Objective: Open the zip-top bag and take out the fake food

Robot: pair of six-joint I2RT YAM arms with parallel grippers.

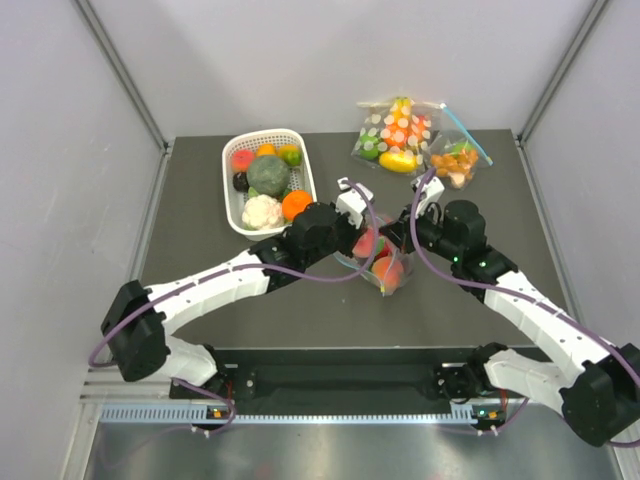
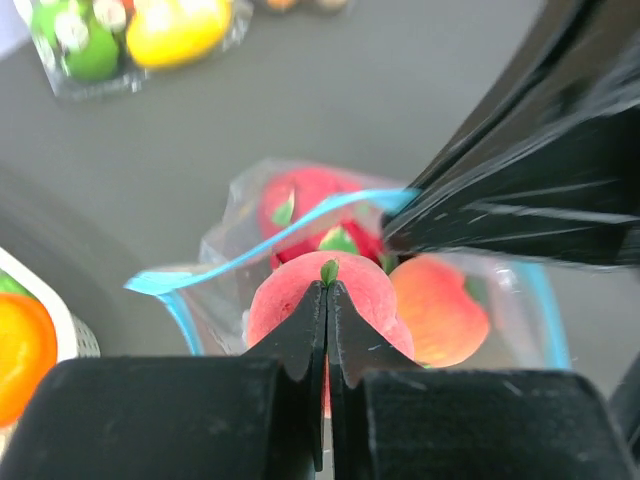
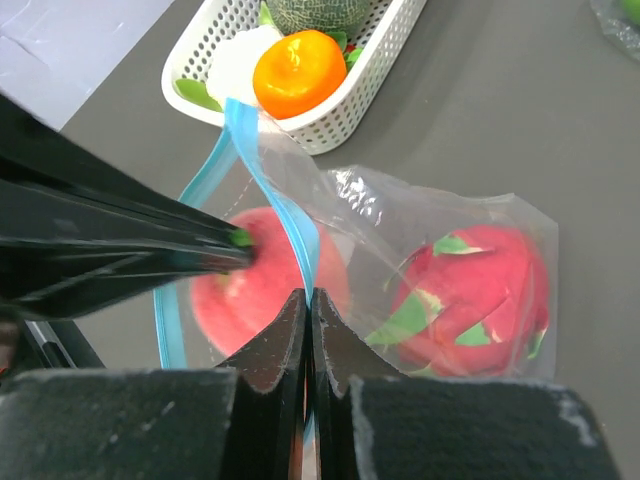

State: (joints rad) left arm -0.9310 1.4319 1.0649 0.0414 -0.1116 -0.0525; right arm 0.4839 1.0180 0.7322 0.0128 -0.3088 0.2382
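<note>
On the bench [image 3: 500, 120], just right of the white basket [image 3: 345, 122], the left tool [image 2: 327, 290] reaches into the opened zip-top bag [image 3: 450, 215], clamped on the green stem of one piece of fake food [image 2: 290, 305]. The right tool [image 3: 307, 300] pinches the blue zip strip [image 3: 270, 175]. One bag is open; at least three pieces lie inside, none yet out.
</note>
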